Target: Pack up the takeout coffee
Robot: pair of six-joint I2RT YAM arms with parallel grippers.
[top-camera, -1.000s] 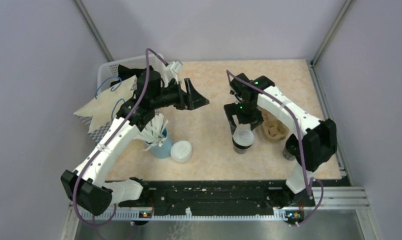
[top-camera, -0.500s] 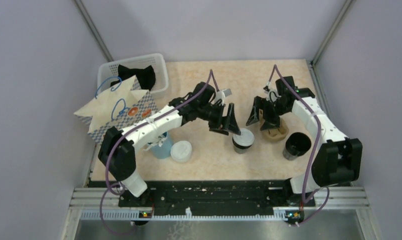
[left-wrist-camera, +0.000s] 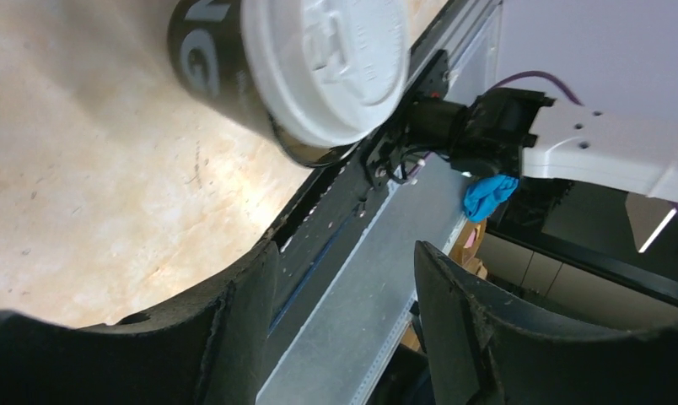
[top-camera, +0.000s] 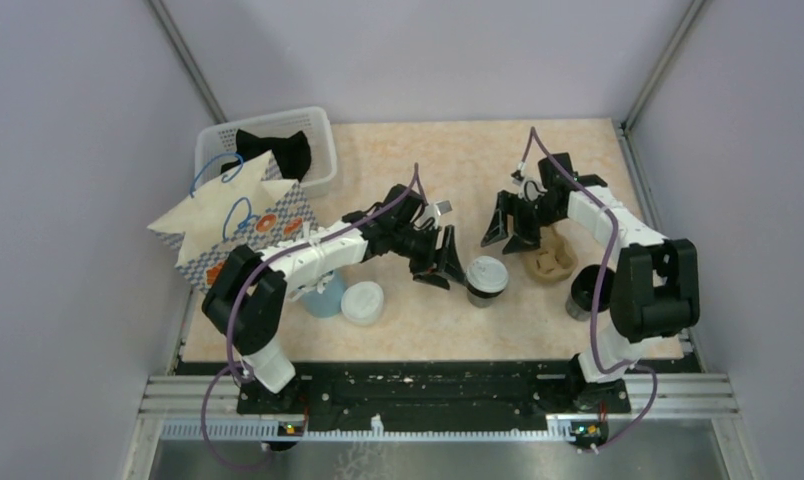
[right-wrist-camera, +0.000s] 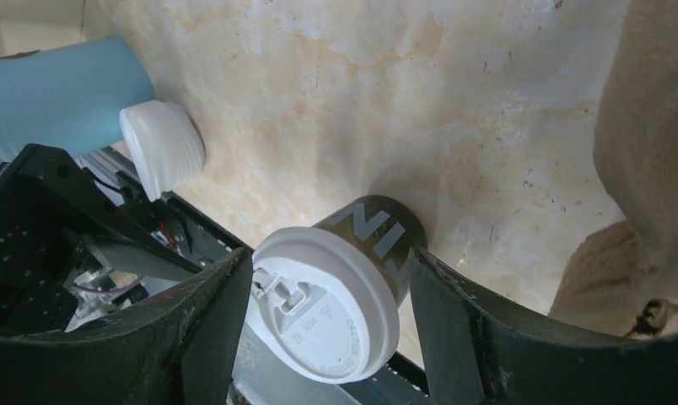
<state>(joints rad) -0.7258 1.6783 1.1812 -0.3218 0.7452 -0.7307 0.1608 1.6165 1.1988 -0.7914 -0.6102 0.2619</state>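
The takeout coffee [top-camera: 486,279] stands upright and lidded near the middle of the surface [top-camera: 438,170]. The left claw [top-camera: 439,262] hangs just left of the cup, fingers spread and grasping nothing; whether a fingertip touches the cup wall I cannot tell. The right claw [top-camera: 511,226] hangs just beyond the cup, to its far right, likewise released and clear of it. A cardboard cup carrier [top-camera: 550,262] lies right of the coffee. A loose white lid [top-camera: 363,303] and a light blue cup [top-camera: 324,298] sit to its left, with a paper bag [top-camera: 233,225] at the far left.
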